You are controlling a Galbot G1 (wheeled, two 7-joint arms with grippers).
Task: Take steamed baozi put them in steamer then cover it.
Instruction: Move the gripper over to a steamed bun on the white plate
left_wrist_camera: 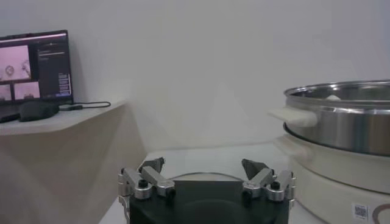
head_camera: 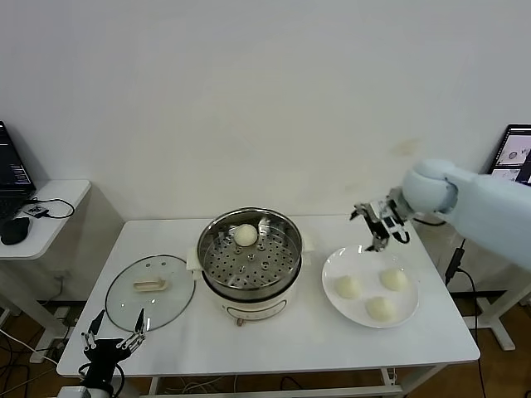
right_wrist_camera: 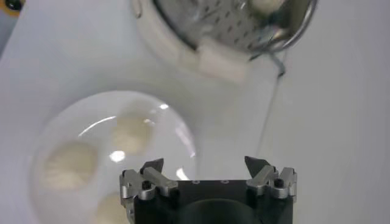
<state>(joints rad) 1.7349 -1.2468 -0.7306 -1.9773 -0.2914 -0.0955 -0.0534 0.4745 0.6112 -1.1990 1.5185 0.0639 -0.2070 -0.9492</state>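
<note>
The steamer [head_camera: 249,264] stands mid-table on its cream cooker base, with one baozi [head_camera: 245,235] in it at the far side. Three baozi [head_camera: 348,287] [head_camera: 393,279] [head_camera: 380,308] lie on a white plate [head_camera: 362,262] to its right. The cover [head_camera: 150,291] lies flat to the left of the steamer. My right gripper [head_camera: 380,224] is open and empty, in the air over the plate's far edge. Its wrist view shows the gripper [right_wrist_camera: 204,165], the plate [right_wrist_camera: 79,112], a baozi [right_wrist_camera: 131,134] and the steamer [right_wrist_camera: 231,27]. My left gripper [head_camera: 112,336] is open and parked low by the table's front left corner.
A side table [head_camera: 50,199] with a laptop and mouse stands at the far left. A monitor [head_camera: 514,153] and cables are at the far right. The left wrist view shows its gripper [left_wrist_camera: 204,167] and the steamer wall [left_wrist_camera: 347,122]. A wall rises behind the table.
</note>
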